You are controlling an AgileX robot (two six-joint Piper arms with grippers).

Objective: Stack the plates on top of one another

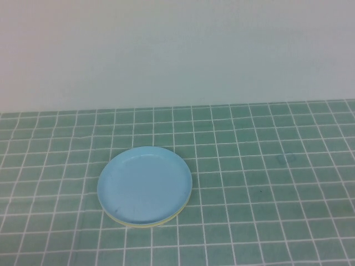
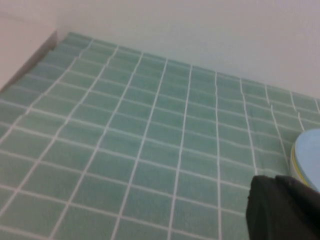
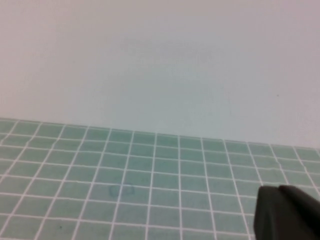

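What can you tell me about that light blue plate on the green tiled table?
The light blue plate is round and shallow with a low raised rim, and looks like smooth plastic. It lies flat, face up and empty, on top of a stack; a yellow plate peeks out beneath its near edge. The stack sits on the green tiled table, a little left of centre. Neither gripper touches it: left gripper and right gripper are moving clear of it, both shut.

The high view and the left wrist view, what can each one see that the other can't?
Only the high view shows the whole light blue plate topping the stack, a yellow edge peeking out below. Only the left wrist view shows the left end effector, a dark shape near the stack; the right end effector appears in neither. Both show the green tiled table and the pale wall.
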